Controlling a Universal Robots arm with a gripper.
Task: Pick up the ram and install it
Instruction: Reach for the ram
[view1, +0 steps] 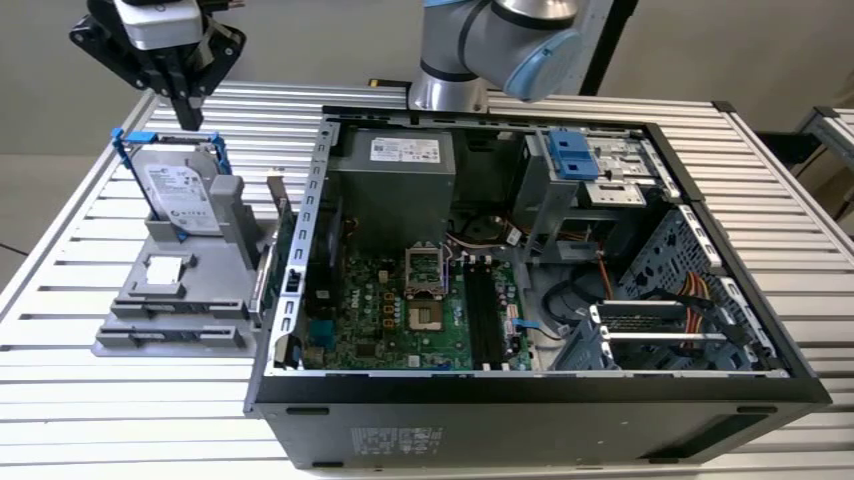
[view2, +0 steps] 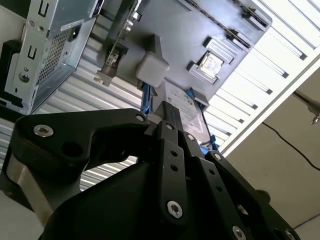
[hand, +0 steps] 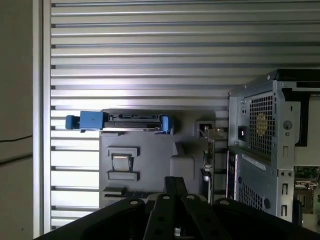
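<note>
Above the boxy silver hard drive (blue handles), the black gripper hangs, pressed together.

Worktop of silver ribbed slats lay lit bright by glare, plain beige wall stood behind it, pale floor showed at the exterior view's left, thin black cable trailed across it in the first wrist view, another slatted table stood at the exterior view's right

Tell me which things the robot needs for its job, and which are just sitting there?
For the job:
gripper
ram, standing by the grey holder
black memory slots on the motherboard

Just sitting there:
hard drive with blue handles
power supply box
coloured cables
</note>
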